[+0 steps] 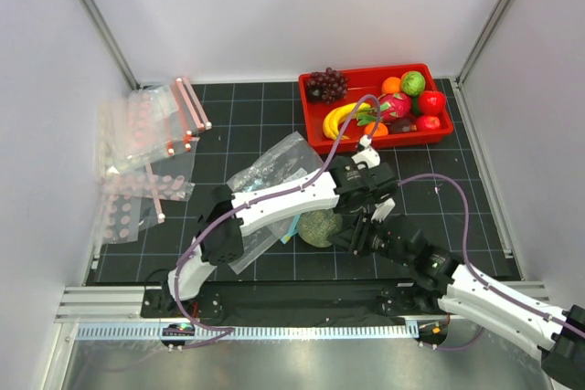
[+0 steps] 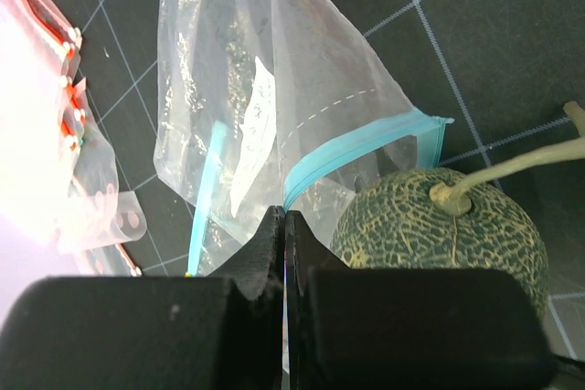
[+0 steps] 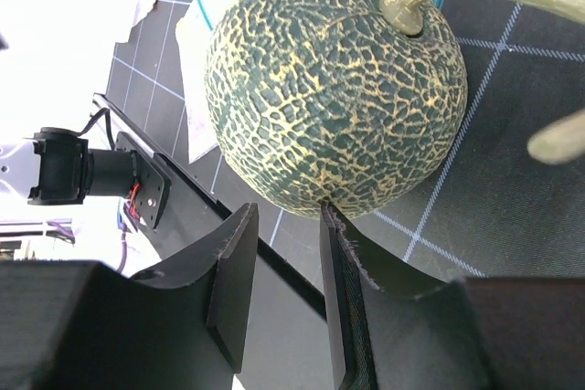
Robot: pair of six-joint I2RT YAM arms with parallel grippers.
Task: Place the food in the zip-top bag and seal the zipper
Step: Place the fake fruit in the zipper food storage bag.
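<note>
The green melon (image 1: 319,226) lies on the mat at the mouth of the zip-top bag (image 1: 274,171); how far inside it is, I cannot tell. My left gripper (image 2: 284,216) is shut on the bag's edge at the teal-blue zipper (image 2: 361,145), with the melon (image 2: 439,226) just to its right. In the top view it (image 1: 340,210) is above the melon. My right gripper (image 3: 288,212) is open, and one finger (image 3: 343,244) touches the melon (image 3: 329,89). From above it (image 1: 353,237) is at the melon's right. The banana (image 1: 340,118) and the red fruit (image 1: 430,101) lie in the tray.
A red tray (image 1: 315,139) at the back right also holds purple grapes (image 1: 326,84), a pink dragon fruit (image 1: 395,105) and other fruits. Clear bags with pink-red strips (image 1: 155,125) are piled at the left, also in the left wrist view (image 2: 37,134). White walls enclose the mat.
</note>
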